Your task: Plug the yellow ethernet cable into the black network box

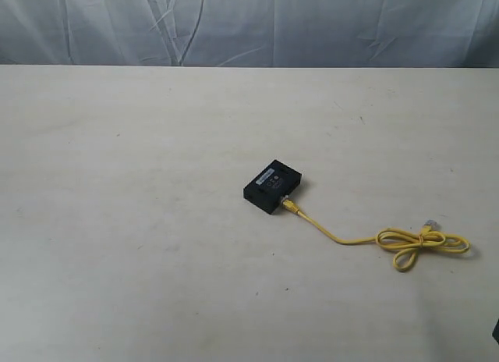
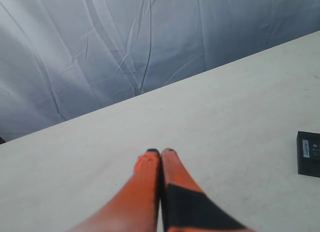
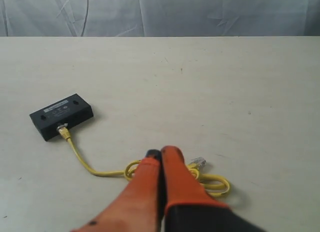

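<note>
The black network box [image 1: 273, 186] lies flat near the table's middle, its white label strip up. One plug of the yellow ethernet cable [image 1: 343, 238] sits in a port on the box's near side [image 3: 62, 127]. The cord runs right to a tied loop [image 1: 421, 243] with a free clear plug [image 3: 199, 162] beside it. My right gripper [image 3: 161, 153] hangs shut and empty above the loop. Far from the cable, my left gripper [image 2: 160, 152] is shut and holds nothing; the box [image 2: 308, 153] shows at the edge of its view. Neither gripper appears in the exterior view.
A pale table [image 1: 140, 221] carries the box and cable. A wrinkled grey-blue cloth backdrop [image 1: 249, 23] runs behind the table's far edge. A small dark object [image 1: 496, 331] peeks in at the exterior view's lower right edge.
</note>
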Action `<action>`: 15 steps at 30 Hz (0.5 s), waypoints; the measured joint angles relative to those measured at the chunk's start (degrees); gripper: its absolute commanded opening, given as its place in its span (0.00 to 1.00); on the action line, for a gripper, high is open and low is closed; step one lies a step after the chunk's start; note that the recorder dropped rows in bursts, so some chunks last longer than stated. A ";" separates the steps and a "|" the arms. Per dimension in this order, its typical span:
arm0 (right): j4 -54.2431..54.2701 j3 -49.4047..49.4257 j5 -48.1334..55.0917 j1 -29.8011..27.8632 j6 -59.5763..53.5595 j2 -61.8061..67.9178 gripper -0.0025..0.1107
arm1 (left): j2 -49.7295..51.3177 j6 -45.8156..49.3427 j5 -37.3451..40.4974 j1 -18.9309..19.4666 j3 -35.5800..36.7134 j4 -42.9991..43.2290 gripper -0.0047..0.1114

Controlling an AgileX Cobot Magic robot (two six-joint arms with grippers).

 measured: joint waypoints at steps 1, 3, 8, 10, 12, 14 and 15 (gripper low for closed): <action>0.00 0.00 0.00 0.00 0.00 0.00 0.02 | 0.00 0.00 0.00 0.00 0.00 0.00 0.04; 0.00 0.00 0.00 0.00 0.00 0.00 0.02 | 0.00 0.00 0.00 0.00 0.00 0.00 0.04; 0.00 0.00 0.00 0.00 0.00 0.00 0.02 | -1.21 0.18 0.00 0.00 0.00 0.16 0.04; 0.00 0.00 0.00 0.00 0.00 0.00 0.02 | -2.74 0.57 0.00 0.00 0.11 1.88 0.04; 0.00 0.00 0.00 0.00 0.00 0.00 0.02 | -5.68 0.83 -0.17 0.12 1.46 2.82 0.04; 0.00 0.00 0.00 0.00 0.00 0.00 0.02 | -9.94 1.06 -0.28 1.00 4.53 2.91 0.04; 0.00 0.00 0.00 0.00 0.00 0.00 0.02 | -11.77 1.06 -0.36 1.61 6.15 3.06 0.04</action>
